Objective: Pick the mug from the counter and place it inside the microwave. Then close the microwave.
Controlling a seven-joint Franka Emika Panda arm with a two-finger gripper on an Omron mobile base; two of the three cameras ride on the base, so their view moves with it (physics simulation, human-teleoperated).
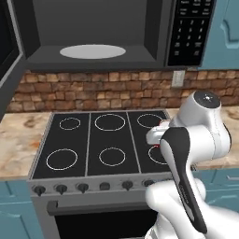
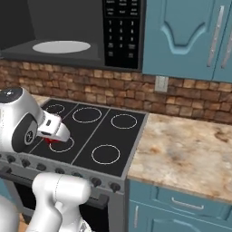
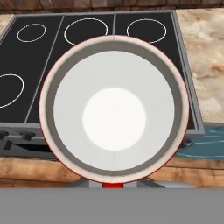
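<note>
Small glossy red cylindrical mug w/ white inside [image 3: 114, 109] sits right under the hand cam, mouth facing the lens, so it's carried upright in the tool [image 3: 113, 185], which looks pinched on the mug at the rim/handle side (red bit at bottom centre of hand view); fingertips themselves hidden behind the cup. In right base view a red sliver of mug [image 2: 51, 140] peeks below the white wrist, lower left of frame, above the black glass stovetop w/ white rings [image 2: 90, 136]; in left base view a red edge [image 1: 158, 146] shows mid-right by the wrist. Key relation: the large black-and-grey microwave [image 1: 112, 32] w/ white round plate inside [image 1: 92, 51] lies up and to the left of the mug in left base view, cavity open, plate bare. Judged: mug is picked, now needs lifting to cavity height and pushing in, long axis kept vertical. In the way: the cavity's lower lip, and the grey microwave door [image 1: 8, 70] swung out at the left edge; it must be cleared, then shut after. Around: brick backsplash w/ white wall outlet [image 2: 161, 84], beige-tan mottled stone bench [image 2: 190, 149] at right, teal cabinets [image 2: 181, 36] above, knobs along stove front.
</note>
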